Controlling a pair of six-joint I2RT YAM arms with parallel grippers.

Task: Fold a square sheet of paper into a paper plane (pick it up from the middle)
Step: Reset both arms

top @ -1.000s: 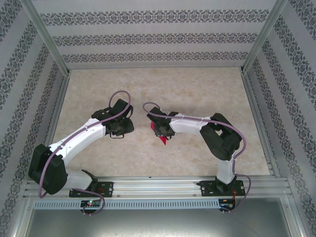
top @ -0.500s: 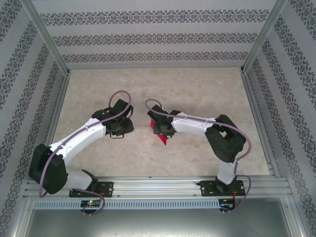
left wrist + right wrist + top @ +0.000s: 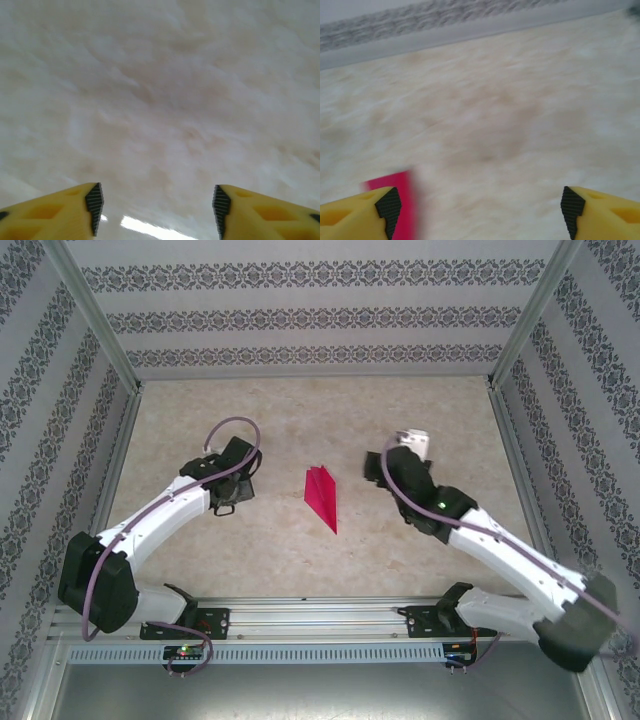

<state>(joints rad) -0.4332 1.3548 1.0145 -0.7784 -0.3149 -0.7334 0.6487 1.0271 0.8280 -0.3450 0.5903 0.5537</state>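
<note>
Magenta-pink and slim as a dart, the paper plane (image 3: 321,496) lies flat on the pale marbled table (image 3: 400,400), near the middle and a little toward your side. Its nose aims at the near edge and slightly to the right, and its wide tail faces the far wall (image 3: 320,315). Nothing touches it. Bare tabletop rings it on every side, and your widest open stretch runs beyond the tail to the far wall.

The left gripper (image 3: 156,207) stands to the plane's left, well apart from it. Its jaws are wide, with only blurred tabletop between the yellow fingers (image 3: 55,215). The right gripper (image 3: 481,207) hangs to the plane's right, also well apart, jaws spread wider still and holding nothing. In its wrist view an edge of the pink paper shows at lower left, partly behind one fingertip, and the foot of a wall crosses the top.

The left arm (image 3: 160,515) reaches in from the near-left corner. The right arm (image 3: 500,550) stretches in from the near-right, its bulky dark joint out over that corner, close to the right wall (image 3: 600,440). An aluminium rail (image 3: 320,612) closes the near edge, and patterned walls shut in the other three sides.
</note>
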